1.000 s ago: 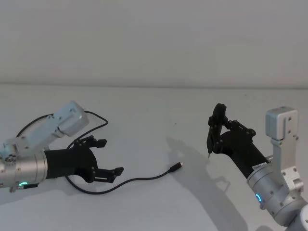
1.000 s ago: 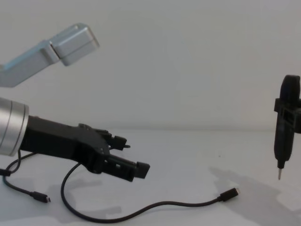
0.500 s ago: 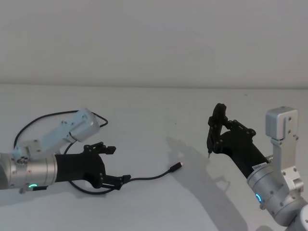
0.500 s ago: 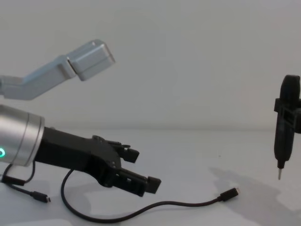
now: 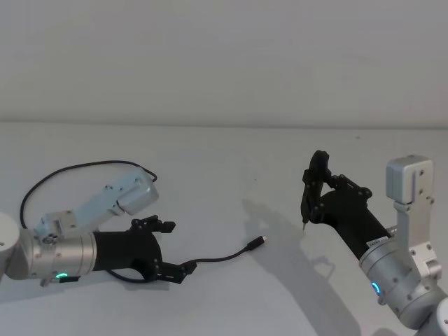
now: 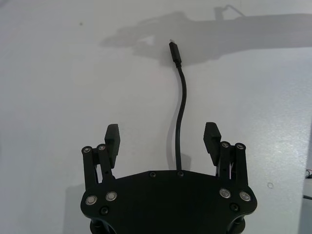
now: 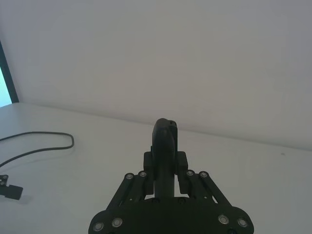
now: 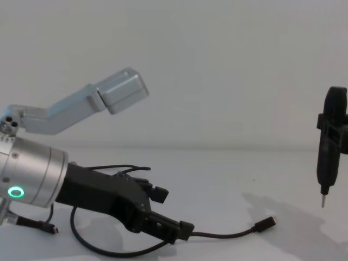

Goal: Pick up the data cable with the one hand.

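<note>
Over the desk (image 5: 224,161), the left gripper (image 5: 176,247) has moved forward and sunk lower than a moment ago, so its open fingers now straddle the cable (image 5: 217,258) close to the surface. In the left wrist view the left gripper (image 6: 162,132) stands wide open with the cable (image 6: 179,131) running between the two pads, touching neither; nothing is held yet. To my eye it still has to go lower and further along before closing. The right gripper (image 5: 315,201) is parked above the desk right of the middle, clamped on a pointed tool (image 5: 311,183) held upright. The cable loops from the left edge, passes under the left gripper and ends mid-desk at its plug (image 5: 257,243)
</note>
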